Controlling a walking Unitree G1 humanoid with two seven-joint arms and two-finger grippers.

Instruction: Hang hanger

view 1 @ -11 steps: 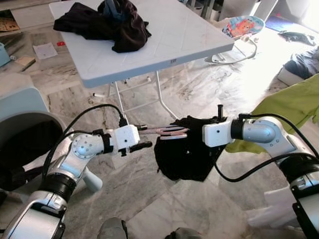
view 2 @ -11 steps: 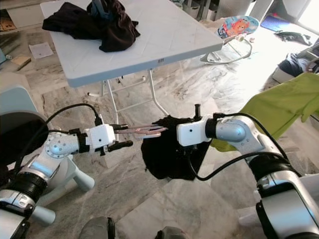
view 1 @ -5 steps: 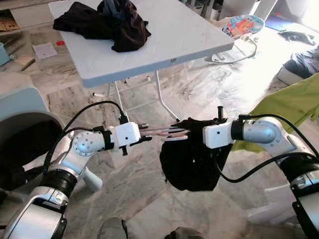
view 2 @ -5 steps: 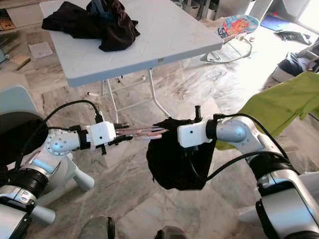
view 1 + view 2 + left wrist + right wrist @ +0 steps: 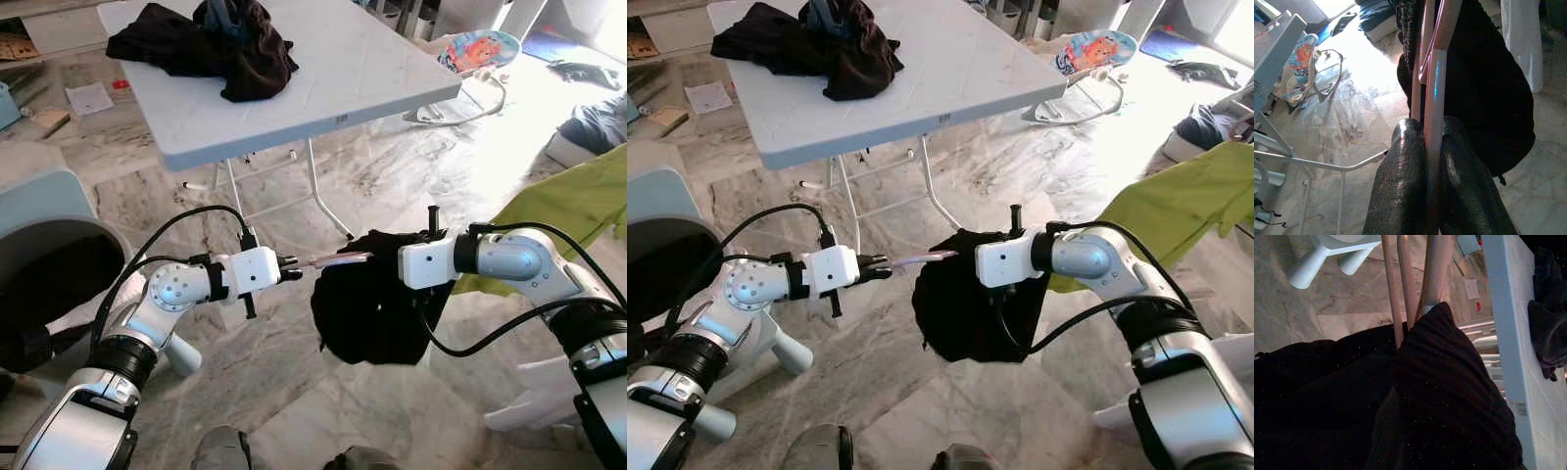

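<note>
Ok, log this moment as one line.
left gripper: shut on pink hanger | right gripper: in black garment | hanger: unhung

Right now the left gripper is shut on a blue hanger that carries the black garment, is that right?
Not quite: the hanger is pink, not blue, as the left wrist view shows. The left gripper is indeed shut on it, but the black garment hangs from the right gripper.
</note>
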